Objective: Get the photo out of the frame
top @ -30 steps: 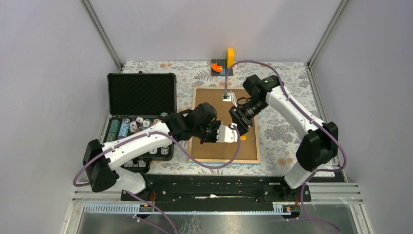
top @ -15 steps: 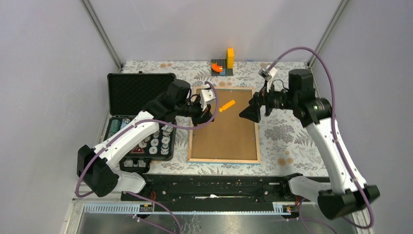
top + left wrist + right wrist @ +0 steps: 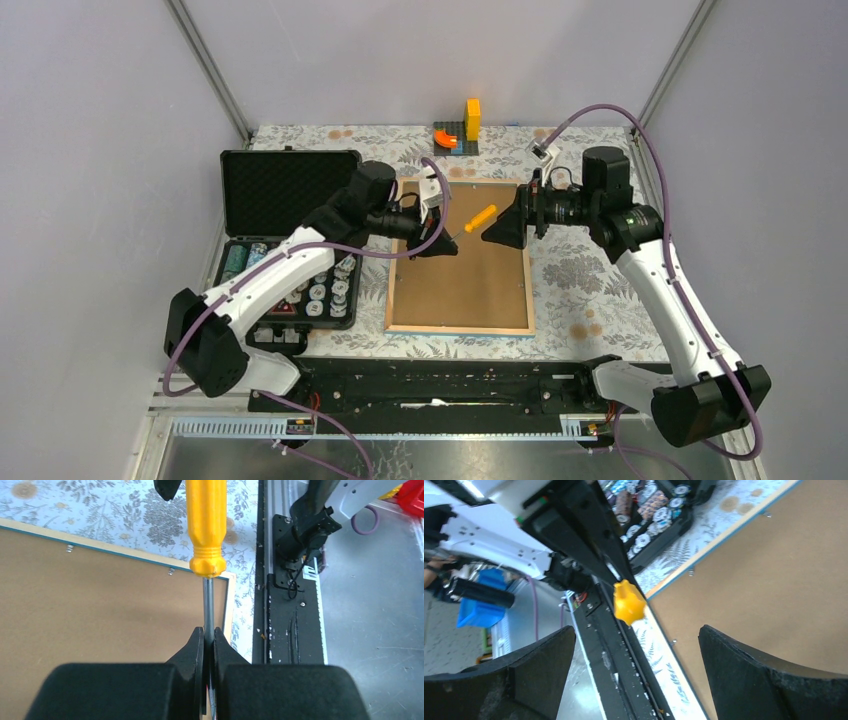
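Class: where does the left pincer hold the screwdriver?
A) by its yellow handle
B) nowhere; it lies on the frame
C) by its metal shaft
C: the left pincer is shut on the screwdriver at its bare shaft, with the handle sticking out free.

Frame [image 3: 462, 285] lies flat and face down: brown fibreboard back up, pale wooden rim with a thin blue edge, small metal tabs along the rim, long sides running near to far.

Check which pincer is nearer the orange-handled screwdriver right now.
Left. The left pincer is shut on the screwdriver at its metal shaft, holding it above the frame and its brown back. The right pincer is open, facing the handle's end without touching it.
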`<state>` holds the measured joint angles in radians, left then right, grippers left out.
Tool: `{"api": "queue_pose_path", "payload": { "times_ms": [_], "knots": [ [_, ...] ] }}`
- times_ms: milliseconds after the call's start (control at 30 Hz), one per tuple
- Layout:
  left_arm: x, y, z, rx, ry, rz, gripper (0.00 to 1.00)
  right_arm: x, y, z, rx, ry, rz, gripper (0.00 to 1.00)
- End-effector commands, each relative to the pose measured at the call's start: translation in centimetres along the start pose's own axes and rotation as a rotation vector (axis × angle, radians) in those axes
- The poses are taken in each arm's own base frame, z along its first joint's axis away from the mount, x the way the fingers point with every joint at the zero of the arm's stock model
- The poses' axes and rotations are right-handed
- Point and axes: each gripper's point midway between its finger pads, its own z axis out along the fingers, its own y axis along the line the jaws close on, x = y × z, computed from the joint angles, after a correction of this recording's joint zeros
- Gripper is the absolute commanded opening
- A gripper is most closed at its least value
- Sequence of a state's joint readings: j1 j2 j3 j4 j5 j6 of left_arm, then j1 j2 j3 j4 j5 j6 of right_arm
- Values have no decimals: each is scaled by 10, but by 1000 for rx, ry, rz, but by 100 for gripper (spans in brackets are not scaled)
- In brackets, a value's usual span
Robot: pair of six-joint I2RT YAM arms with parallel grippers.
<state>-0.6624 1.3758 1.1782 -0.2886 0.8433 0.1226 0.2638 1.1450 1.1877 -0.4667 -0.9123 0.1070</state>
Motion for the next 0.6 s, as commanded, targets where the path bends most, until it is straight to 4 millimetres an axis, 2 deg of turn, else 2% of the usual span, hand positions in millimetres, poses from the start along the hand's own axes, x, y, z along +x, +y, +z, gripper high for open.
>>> {"api": "queue_pose_path", "payload": {
  "times_ms": [0,167,300,500,567],
  "knots": [
    [-8,-14,6,100,-43,26,0,-5,33,-3,-183,41,7,100],
    [-4,-13,12,94,-30,28,0,2,39,-5,-241,139,49,100],
    [-2,-18,20,112,-17,28,0,1,36,-2,-247,156,76,90],
    [-1,-20,26,143,-9,11,0,6,38,1,-236,168,67,82],
    [0,-19,27,140,-6,8,0,9,39,1,-246,179,71,74]
  ]
}}
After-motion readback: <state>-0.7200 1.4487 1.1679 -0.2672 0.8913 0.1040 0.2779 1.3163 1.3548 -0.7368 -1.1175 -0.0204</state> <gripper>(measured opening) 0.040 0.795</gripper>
